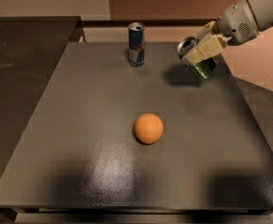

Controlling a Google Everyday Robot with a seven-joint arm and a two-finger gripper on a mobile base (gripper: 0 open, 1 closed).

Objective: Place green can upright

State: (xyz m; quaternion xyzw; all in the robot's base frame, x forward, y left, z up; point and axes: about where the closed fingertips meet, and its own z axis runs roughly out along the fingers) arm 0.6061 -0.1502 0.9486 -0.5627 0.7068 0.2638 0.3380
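Observation:
The green can (203,67) is dark green with a silver top rim. It hangs tilted above the far right part of the table, its rim pointing up and left. My gripper (199,52) is shut on the green can, with its cream fingers (203,49) across the can's upper side. The arm reaches in from the upper right. The can's shadow lies on the table just left of it.
A slim blue-and-silver can (136,44) stands upright near the table's far edge. An orange (148,128) lies near the middle of the dark table (80,125). A dark counter (19,55) runs along the left.

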